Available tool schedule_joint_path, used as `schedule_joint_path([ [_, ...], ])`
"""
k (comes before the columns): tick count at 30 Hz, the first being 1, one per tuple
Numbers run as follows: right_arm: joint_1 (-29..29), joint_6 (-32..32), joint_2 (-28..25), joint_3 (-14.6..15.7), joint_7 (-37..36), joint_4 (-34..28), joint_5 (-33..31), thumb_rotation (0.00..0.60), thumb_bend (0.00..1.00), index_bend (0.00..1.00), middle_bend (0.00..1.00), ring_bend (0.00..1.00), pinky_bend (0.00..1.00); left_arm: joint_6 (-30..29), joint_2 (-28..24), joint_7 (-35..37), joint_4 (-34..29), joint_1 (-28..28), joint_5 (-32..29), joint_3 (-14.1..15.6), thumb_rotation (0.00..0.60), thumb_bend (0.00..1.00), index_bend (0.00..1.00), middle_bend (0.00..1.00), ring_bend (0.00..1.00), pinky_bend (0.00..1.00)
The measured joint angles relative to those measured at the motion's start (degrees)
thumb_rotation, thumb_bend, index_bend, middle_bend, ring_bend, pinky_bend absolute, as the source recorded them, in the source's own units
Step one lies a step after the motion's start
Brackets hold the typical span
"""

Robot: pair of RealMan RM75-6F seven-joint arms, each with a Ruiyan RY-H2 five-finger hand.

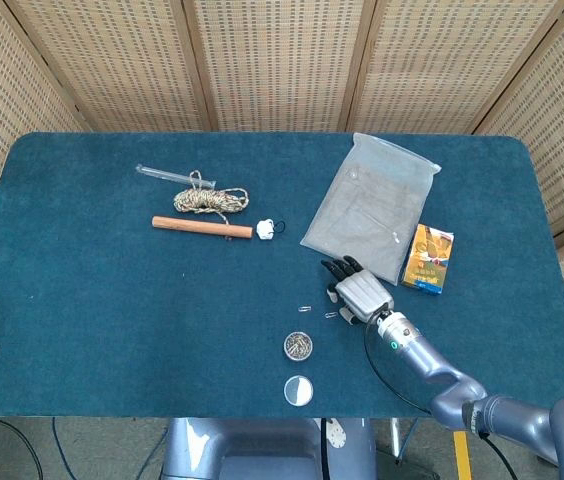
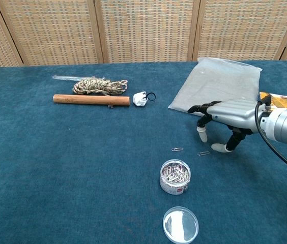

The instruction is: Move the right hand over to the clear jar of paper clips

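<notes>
Chest view: the jar of paper clips (image 2: 175,177) sits nearer and leftward of the right robot hand (image 2: 224,120), which hangs empty, fingers spread.

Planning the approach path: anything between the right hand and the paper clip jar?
Two loose paper clips on the cloth between right hand and jar; clearest in the chest view.

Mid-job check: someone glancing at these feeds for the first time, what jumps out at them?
The silver right hand hangs over the blue table, fingers spread, near the grey plastic bag. In front of it stands the open clear jar of paper clips, its lid lying nearer the table edge and two loose clips between jar and hand. Far left lie a rope coil and wooden stick.
</notes>
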State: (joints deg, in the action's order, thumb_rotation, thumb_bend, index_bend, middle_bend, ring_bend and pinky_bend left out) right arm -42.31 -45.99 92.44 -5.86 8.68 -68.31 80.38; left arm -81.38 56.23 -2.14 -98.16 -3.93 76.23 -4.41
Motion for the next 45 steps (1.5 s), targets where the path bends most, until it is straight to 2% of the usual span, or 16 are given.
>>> schedule_joint_path([
  [13,-0.17,0.26,1.18,1.35,0.24,2.40,-0.38,0.600,0.38,0.47,0.00,0.00,0.00,0.18,0.28,-0.38,0.22,-0.16,-0.36,-0.06,0.600,0.10,0.00,0.00,0.00,0.00],
  [20,0.15,-0.05,1.32,1.80,-0.42,3.30,-0.56,0.600,0.38,0.61,0.00,0.00,0.00,0.29,0.34,-0.66,0.15,-0.22,-0.51,0.00,0.600,0.10,0.00,0.00,0.00,0.00],
  [29,0.57,-1.12,1.58,2.34,-1.69,4.07,0.09,0.600,0.38,0.68,0.00,0.00,0.00,0.23,0.26,-0.54,0.03,-0.18,-0.39,0.09,0.600,0.10,0.00,0.00,0.00,0.00],
  [37,1.00,-3.06,1.55,2.60,-2.68,3.79,1.27,0.600,0.38,0.69,0.00,0.00,0.00,0.16,0.08,0.05,0.11,-0.13,-0.23,0.09,0.600,0.10,0.00,0.00,0.00,0.00],
  [45,0.80,-2.09,1.76,2.56,-1.54,4.20,0.44,0.600,0.40,0.68,0.00,0.00,0.00,-0.11,-0.02,0.30,0.08,0.00,0.13,0.19,0.600,0.10,0.00,0.00,0.00,0.00],
])
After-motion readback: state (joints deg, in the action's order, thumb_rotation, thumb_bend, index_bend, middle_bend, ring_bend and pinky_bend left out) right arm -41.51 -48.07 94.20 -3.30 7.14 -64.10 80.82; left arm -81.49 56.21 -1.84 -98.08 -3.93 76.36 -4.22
